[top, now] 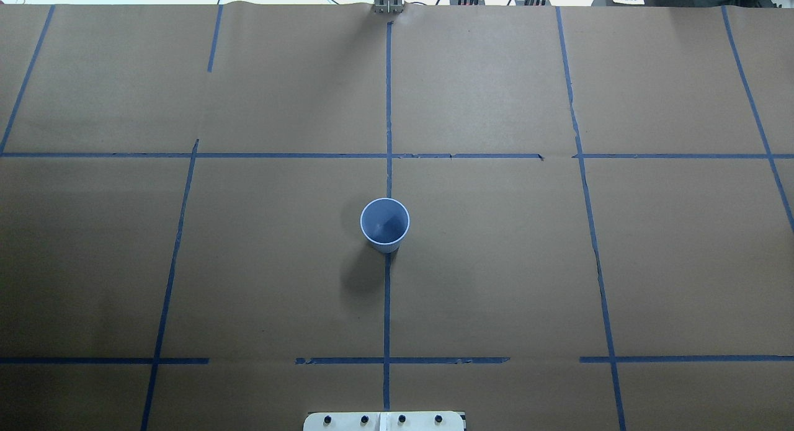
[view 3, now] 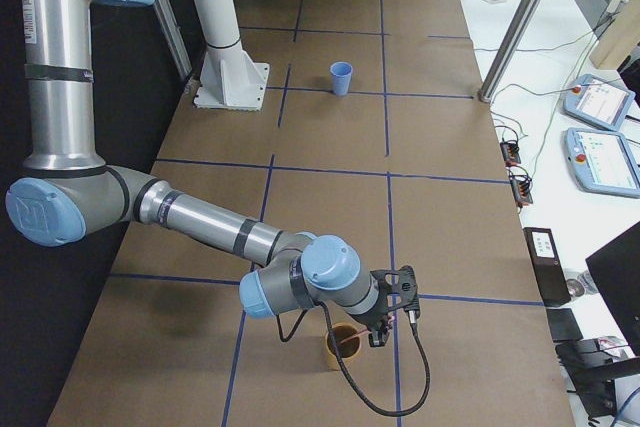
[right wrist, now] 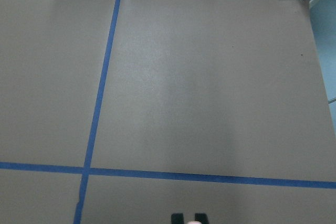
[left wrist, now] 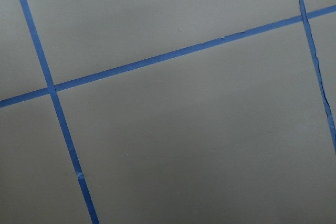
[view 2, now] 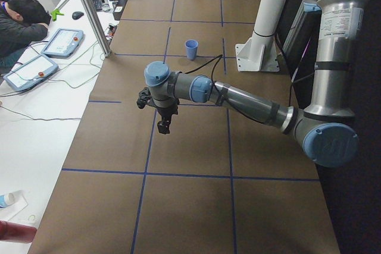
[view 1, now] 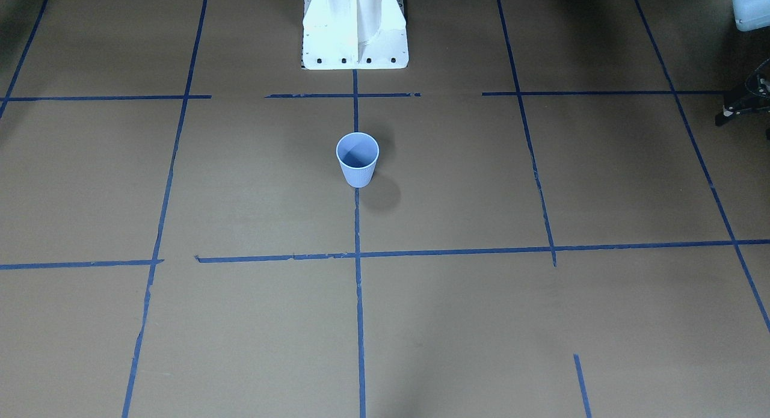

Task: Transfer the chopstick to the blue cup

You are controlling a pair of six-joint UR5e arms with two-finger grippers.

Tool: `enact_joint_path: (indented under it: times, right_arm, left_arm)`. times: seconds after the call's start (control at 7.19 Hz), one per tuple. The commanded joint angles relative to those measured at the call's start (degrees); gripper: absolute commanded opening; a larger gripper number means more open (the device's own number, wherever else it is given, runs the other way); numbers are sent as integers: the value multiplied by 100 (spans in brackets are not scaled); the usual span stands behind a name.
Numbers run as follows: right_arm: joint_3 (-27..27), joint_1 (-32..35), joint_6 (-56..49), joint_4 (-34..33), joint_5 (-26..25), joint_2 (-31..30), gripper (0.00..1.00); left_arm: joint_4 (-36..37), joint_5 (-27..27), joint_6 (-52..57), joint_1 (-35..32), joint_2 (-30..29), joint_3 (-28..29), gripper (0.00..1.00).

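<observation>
Plainly, the blue cup (top: 384,223) stands upright in the middle of the overhead view, on the centre strip of blue tape (top: 387,307), and its inside shows only bare blue wall and floor. The chopstick (right wrist: 194,222) is well apart from it. In the exterior right view, at the lower middle of the frame, a thin pink line slants out of a brown cup (view 3: 340,352) — lower end inside, upper end at the right gripper (view 3: 383,335) just above the rim. At the bottom edge of the right wrist view two black fingertips (right wrist: 177,217) sit close together with a pale pink tip between them, pinching the stick. The left gripper (view 2: 163,128) hangs pointing down over the brown paper (view 2: 190,147), centre-left in the exterior left view; whether its jaws are spread or pressed together I cannot tell.
</observation>
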Motion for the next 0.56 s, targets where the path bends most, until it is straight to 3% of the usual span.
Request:
enact_joint_path:
  times: [0.0, 0.14, 0.42]
  right_arm:
    - [609, 364, -467, -778, 282, -45, 0]
    - [881, 548, -1028, -1451, 283, -36, 0]
    - [1881, 576, -1464, -3469, 204, 217, 0]
  left_arm:
    - [2, 0, 0, 4, 0, 9, 100]
    - [2, 0, 0, 4, 0, 9, 100]
    - [-6, 9, 0, 4, 0, 9, 100]
